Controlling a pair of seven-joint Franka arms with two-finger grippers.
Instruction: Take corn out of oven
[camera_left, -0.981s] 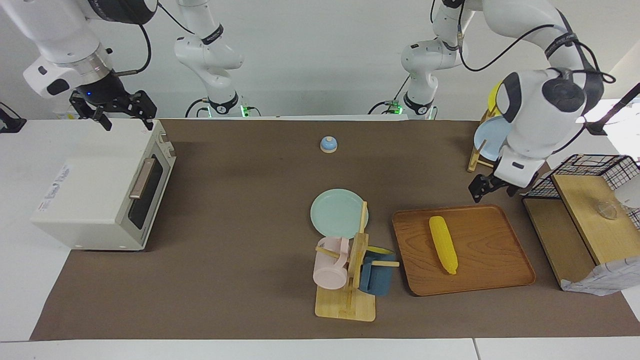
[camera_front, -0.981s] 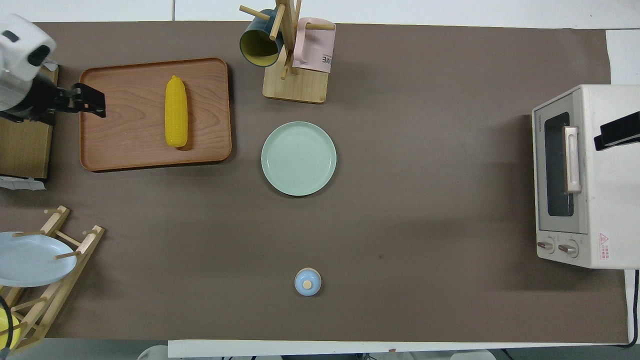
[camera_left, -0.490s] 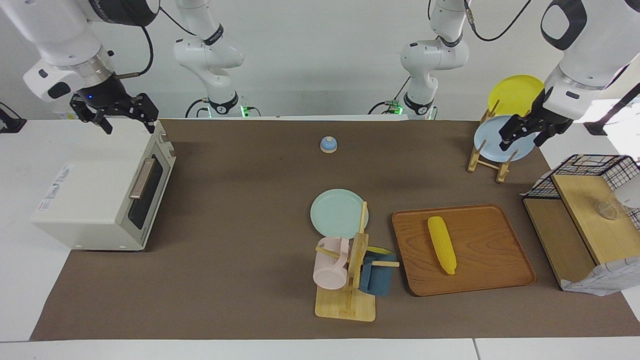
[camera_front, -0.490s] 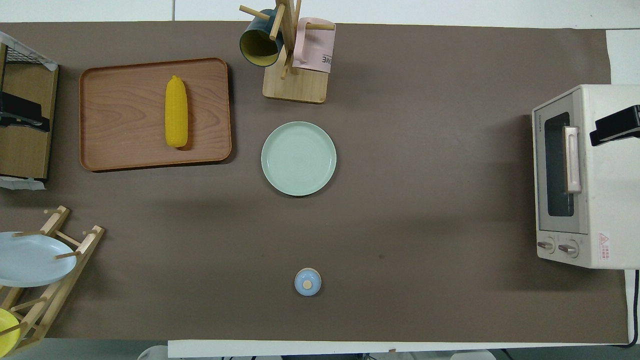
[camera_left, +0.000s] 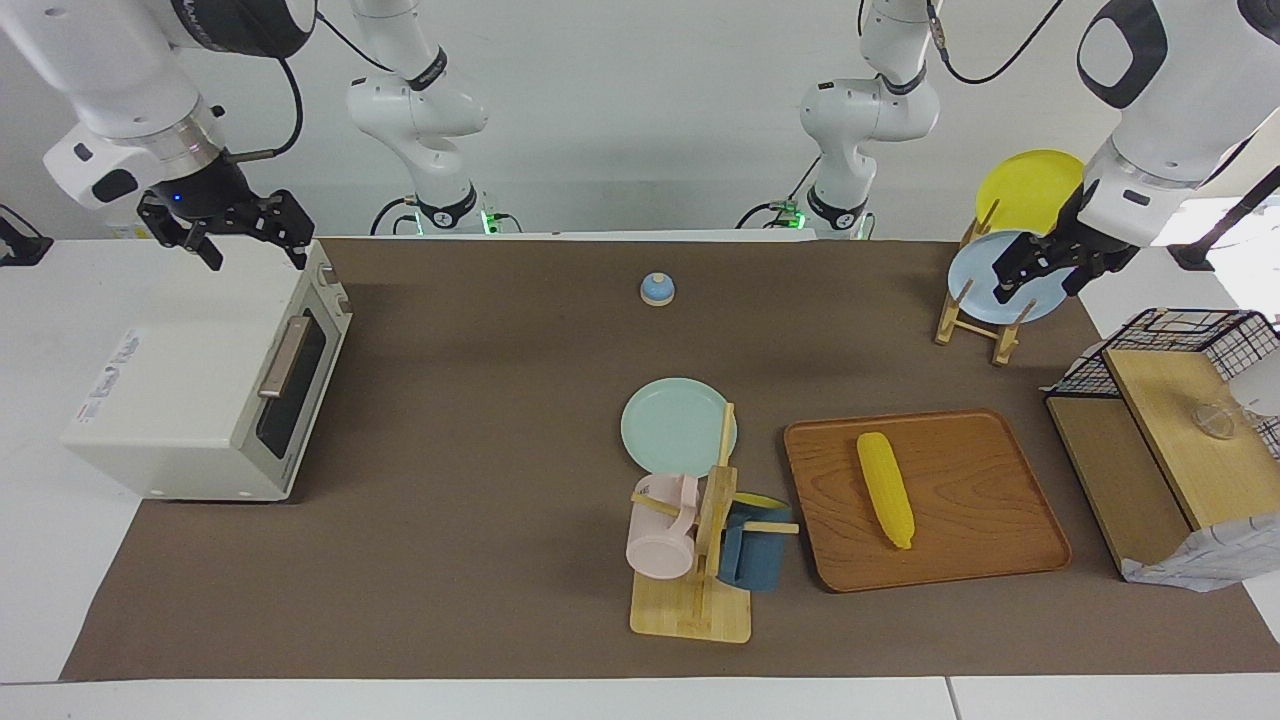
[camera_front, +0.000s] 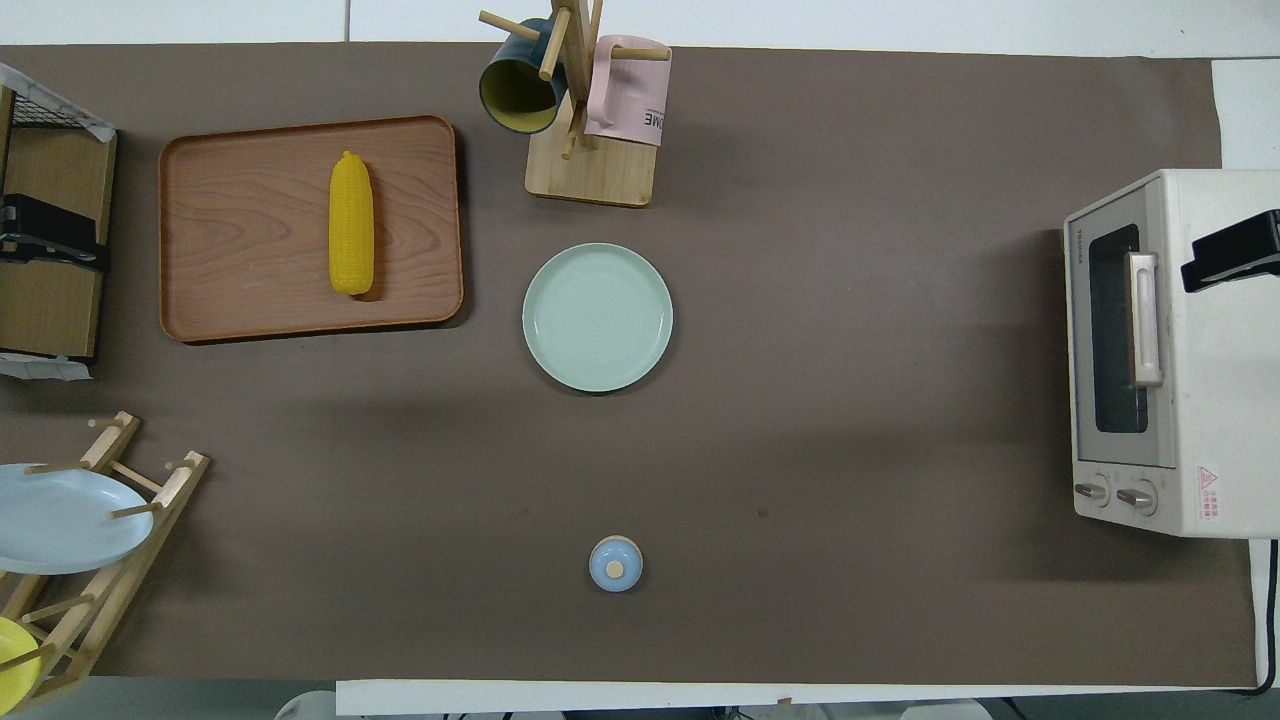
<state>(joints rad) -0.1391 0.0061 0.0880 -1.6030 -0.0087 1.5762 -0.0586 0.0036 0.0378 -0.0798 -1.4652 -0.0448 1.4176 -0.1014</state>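
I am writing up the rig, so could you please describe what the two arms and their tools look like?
Both arms have glossy white rounded shells with dark grey joint caps and black bands near the bases. Black cables loop along them. The right tool is black and angular on a silvery wrist ring, with a small blue light. The left tool is black too, under a white wrist.

Corn (camera_left: 885, 488) lies on wooden tray (camera_left: 1000, 560); oven (camera_left: 190, 375) door closed; right gripper (camera_left: 228, 232) spread above oven.
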